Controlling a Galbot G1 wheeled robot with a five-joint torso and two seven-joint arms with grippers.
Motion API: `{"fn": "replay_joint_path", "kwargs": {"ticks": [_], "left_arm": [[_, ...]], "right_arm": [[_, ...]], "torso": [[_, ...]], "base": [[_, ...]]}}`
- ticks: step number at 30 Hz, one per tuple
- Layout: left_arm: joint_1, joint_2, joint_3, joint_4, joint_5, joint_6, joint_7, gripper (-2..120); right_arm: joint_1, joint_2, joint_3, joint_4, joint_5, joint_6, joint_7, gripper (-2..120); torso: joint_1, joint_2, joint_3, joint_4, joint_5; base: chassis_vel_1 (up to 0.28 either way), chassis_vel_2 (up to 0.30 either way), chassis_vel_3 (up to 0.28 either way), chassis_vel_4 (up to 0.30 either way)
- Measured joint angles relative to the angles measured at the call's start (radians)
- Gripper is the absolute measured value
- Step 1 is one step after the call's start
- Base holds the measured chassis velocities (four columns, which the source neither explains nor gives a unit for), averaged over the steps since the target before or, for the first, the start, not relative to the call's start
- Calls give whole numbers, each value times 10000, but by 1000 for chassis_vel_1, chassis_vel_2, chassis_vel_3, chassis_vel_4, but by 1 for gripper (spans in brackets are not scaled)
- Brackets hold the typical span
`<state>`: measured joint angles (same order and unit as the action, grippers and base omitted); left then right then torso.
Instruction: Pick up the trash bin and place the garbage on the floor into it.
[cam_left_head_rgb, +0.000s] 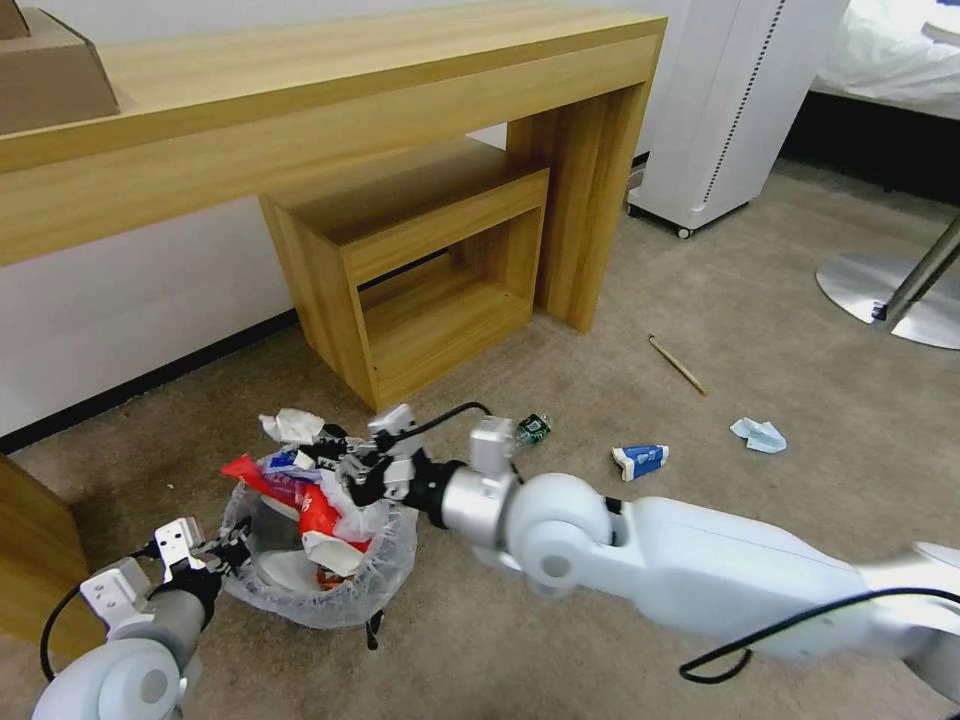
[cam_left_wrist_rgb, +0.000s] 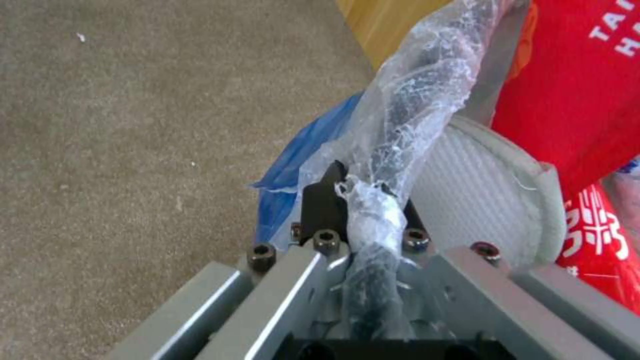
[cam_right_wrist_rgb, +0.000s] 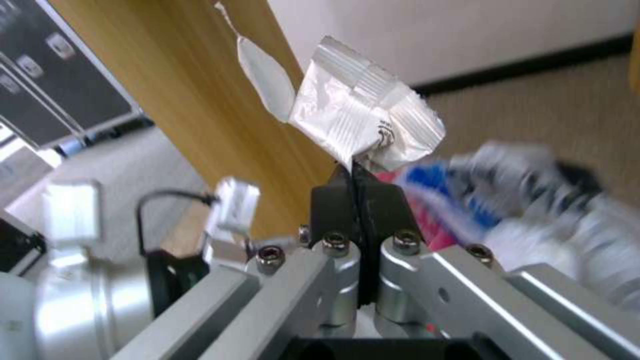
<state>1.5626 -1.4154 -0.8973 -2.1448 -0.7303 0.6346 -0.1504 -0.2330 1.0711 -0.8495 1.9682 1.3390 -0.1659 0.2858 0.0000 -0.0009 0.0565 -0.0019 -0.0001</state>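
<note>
- The trash bin (cam_left_head_rgb: 320, 580), a small round one lined with a crinkly clear plastic bag, sits on the beige carpet (cam_left_head_rgb: 560, 640) in front of the wooden side shelf (cam_left_head_rgb: 420, 270), under the long wooden desk (cam_left_head_rgb: 330, 110).
- The left gripper (cam_left_head_rgb: 232, 548) is at the bin's rim on the robot's left, its fingers pressed together on the rim with the bag liner (cam_left_wrist_rgb: 400, 125) bunched between them.
- Seen from the left wrist, a white slipper (cam_left_wrist_rgb: 480, 200) lies inside the bin beside a red plastic bag (cam_left_wrist_rgb: 580, 90); the red bag carries white letters, partly cut off, reading "TA" and "H", with more white characters lower down that I cannot read.
- The right gripper (cam_left_head_rgb: 352, 472) is over the bin's far rim, its fingers closed tight on a small crumpled white wrapper (cam_right_wrist_rgb: 363, 122); the wrapper bears a small black mark too fine to read.
- The bin is heaped with a red-and-white package (cam_left_head_rgb: 325, 525) and crumpled plastic bags (cam_left_head_rgb: 292, 425) at the far edge.
- Litter lies on the carpet to the robot's right: a small green-labelled bottle (cam_left_head_rgb: 534, 430) just beyond the right wrist, a blue-white carton (cam_left_head_rgb: 640, 460), a pale blue mask (cam_left_head_rgb: 758, 435) and a wooden stick (cam_left_head_rgb: 677, 364) nearer the desk leg.
</note>
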Motion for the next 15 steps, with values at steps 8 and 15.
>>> {"fn": "replay_joint_path", "kwargs": {"ticks": [8,15], "left_arm": [[-56,0,-40,19,-82,-28,5,1],[-98,-34,-9,138,-85,-57,35,1]], "right_arm": [[-165,1135,-734,-527,69,-225,702,0],[-566,1324,-998,-967,-149,-315,1069,0]], "torso": [[0,0,-1,0,0],[0,0,0,-1,0]], "base": [[0,0,0,0],[0,0,0,0]]}}
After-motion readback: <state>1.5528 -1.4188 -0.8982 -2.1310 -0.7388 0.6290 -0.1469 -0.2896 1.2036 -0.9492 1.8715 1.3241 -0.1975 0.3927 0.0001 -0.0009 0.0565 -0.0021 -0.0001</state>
